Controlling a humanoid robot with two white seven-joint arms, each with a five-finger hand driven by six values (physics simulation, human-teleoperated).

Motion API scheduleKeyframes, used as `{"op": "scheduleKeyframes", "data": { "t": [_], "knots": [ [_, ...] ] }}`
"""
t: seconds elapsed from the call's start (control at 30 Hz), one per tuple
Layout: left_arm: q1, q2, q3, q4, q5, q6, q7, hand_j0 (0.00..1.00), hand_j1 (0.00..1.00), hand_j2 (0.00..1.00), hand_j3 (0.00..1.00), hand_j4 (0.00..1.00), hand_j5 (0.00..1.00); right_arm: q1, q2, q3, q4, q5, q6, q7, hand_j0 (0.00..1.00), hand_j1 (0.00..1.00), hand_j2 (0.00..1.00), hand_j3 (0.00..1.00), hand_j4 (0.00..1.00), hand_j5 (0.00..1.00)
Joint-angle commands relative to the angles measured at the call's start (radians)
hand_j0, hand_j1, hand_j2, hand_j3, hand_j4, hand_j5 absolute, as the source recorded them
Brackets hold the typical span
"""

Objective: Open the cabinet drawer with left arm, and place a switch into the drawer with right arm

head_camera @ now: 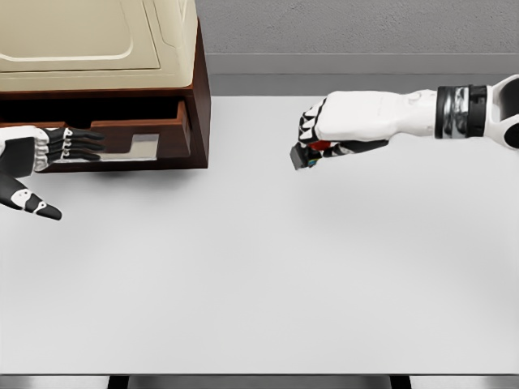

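left hand [28, 166]: white shell, black-jointed fingers | right hand [336, 130]: white; black-and-silver wrist band

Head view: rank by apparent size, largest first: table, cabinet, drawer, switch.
1. table: fills most of the frame.
2. cabinet: cropped at the top and left, so only its visible part counts.
3. drawer: open, partly hidden by the left hand.
4. switch: smallest, held in the right hand.

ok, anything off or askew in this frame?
Nothing stands out. The cabinet sits square, its drawer is pulled partly out, the left hand is at its front, and the right hand grips the switch above the table.
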Motion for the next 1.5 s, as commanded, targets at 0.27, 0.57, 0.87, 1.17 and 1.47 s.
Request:
{"op": "scheduleKeyframes", "data": {
  "t": [0.27,0.57,0.87,1.17,1.47],
  "knots": [
    [0.002,0.018,-0.004,-0.007,0.106,0.087,-0.001,1.0,1.0,1.0,1.0,1.0,1.0,-0.074,0.036,0.029,-0.009,-0.006,0.003,0.0,0.45,0.45,0.45,0.45,0.45,0.45],
    [0.003,0.018,-0.006,-0.01,0.185,0.129,-0.001,1.0,1.0,1.0,1.0,1.0,1.0,-0.135,0.079,0.061,-0.009,-0.007,0.003,0.0,0.45,0.45,0.45,0.45,0.45,0.45],
    [0.009,0.027,-0.009,-0.01,0.228,0.179,-0.001,1.0,1.0,1.0,1.0,1.0,1.0,-0.186,0.136,0.095,-0.001,-0.007,0.003,0.0,0.45,0.45,0.45,0.45,0.45,0.45],
    [0.032,0.027,-0.009,-0.012,0.241,0.179,-0.001,1.0,1.0,1.0,1.0,1.0,1.0,-0.219,0.15,0.102,-0.001,-0.007,0.003,0.0,0.45,0.45,0.45,0.45,0.45,0.45],
    [0.035,0.03,-0.011,-0.012,0.257,0.178,-0.001,1.0,1.0,1.0,1.0,1.0,1.0,-0.236,0.17,0.105,-0.001,-0.009,0.003,0.0,0.45,0.45,0.45,0.45,0.45,0.45]
  ]
}}
